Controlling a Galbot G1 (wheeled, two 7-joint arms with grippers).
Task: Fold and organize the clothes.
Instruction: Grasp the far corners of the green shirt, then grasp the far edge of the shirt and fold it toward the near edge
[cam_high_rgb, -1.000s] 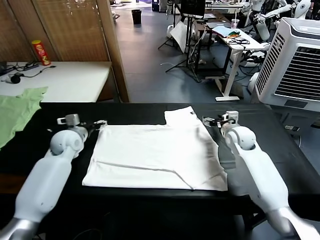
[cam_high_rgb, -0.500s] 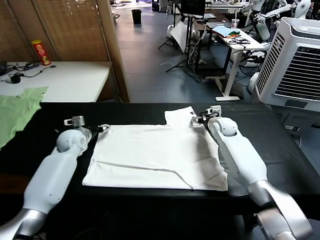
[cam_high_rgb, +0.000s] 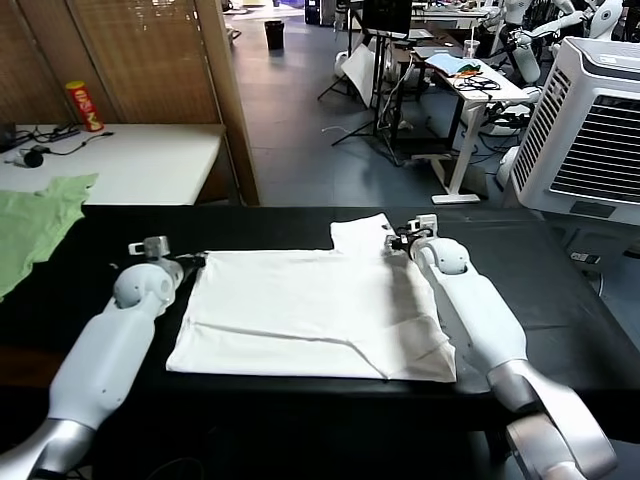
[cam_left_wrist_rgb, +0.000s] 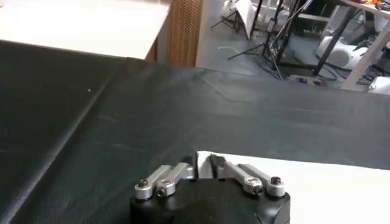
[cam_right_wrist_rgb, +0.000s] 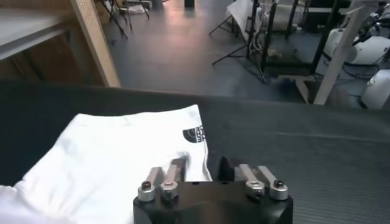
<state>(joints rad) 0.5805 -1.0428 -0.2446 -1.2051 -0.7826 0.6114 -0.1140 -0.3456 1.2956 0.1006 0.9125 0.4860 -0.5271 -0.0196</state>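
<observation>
The white T-shirt (cam_high_rgb: 310, 310) lies flat on the black table (cam_high_rgb: 560, 270), roughly folded, with one sleeve sticking out at its far edge. My left gripper (cam_high_rgb: 192, 259) sits at the shirt's far left corner. In the left wrist view its fingers (cam_left_wrist_rgb: 204, 159) are closing on that white corner (cam_left_wrist_rgb: 317, 182). My right gripper (cam_high_rgb: 396, 240) is at the far right, by the sleeve. In the right wrist view the sleeve's edge (cam_right_wrist_rgb: 116, 152), with a small black logo (cam_right_wrist_rgb: 194, 134), runs between its fingers (cam_right_wrist_rgb: 201, 165), which are still closing on it.
A pale green garment (cam_high_rgb: 35, 225) drapes over the table's far left corner. Behind it stands a white table (cam_high_rgb: 140, 160) with a red can (cam_high_rgb: 82, 105). A white cooling unit (cam_high_rgb: 590, 130) stands at the right.
Both grippers have gone from open to partly shut on the shirt's far edge. The right arm swung in toward the sleeve, and the left gripper edged onto the shirt's corner.
</observation>
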